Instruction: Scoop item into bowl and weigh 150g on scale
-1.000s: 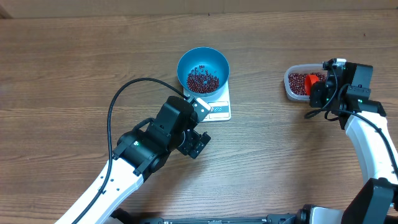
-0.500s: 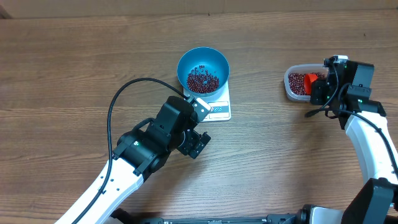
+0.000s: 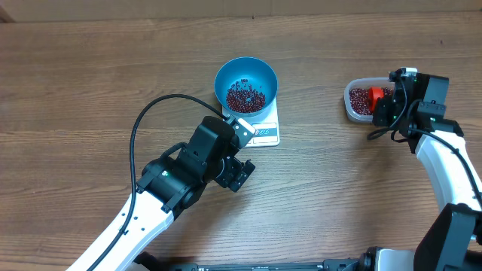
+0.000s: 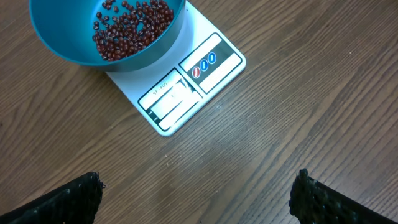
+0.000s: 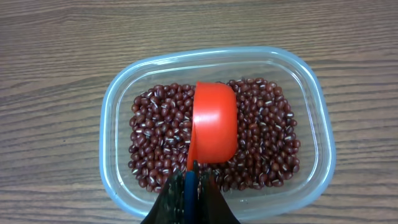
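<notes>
Right gripper point(image 5: 191, 180) clamped on red scoop point(image 5: 214, 124), scoop down in tub point(image 5: 112, 124) of beans point(image 5: 155, 143). Left gripper point(image 4: 196, 190) wide open near scale point(image 4: 205, 74); blue bowl point(image 4: 56, 31) on scale holds beans

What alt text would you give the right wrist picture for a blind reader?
A red scoop lies on dark red beans in a clear plastic tub, its handle pinched by the right end effector at the bottom edge.

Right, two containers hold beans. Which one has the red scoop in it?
The clear plastic tub, where the right claw grips the red scoop; the blue bowl on the scale holds beans only.
</notes>
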### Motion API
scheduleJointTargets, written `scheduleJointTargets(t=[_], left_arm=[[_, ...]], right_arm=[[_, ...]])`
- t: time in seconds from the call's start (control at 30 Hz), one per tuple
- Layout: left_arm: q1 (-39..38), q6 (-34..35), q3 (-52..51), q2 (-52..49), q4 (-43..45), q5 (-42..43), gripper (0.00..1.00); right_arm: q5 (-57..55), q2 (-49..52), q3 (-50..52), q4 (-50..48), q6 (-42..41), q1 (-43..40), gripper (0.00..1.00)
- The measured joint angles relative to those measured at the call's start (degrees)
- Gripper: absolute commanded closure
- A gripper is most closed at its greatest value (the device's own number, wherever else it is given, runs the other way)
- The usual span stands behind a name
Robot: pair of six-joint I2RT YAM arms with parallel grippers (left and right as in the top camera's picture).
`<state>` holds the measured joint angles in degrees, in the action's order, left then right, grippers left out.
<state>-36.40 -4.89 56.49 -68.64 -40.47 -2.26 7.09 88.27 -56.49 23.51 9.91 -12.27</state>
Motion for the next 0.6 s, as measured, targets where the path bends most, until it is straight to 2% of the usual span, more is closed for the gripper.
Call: scheduleJointTargets(t=[0.6], left_arm=[[0.0, 0.0, 0.0, 0.0, 0.0, 0.02, 0.01]], right_arm=[[0.11, 0.42, 0.0, -0.98, -0.02, 0.0, 0.96]])
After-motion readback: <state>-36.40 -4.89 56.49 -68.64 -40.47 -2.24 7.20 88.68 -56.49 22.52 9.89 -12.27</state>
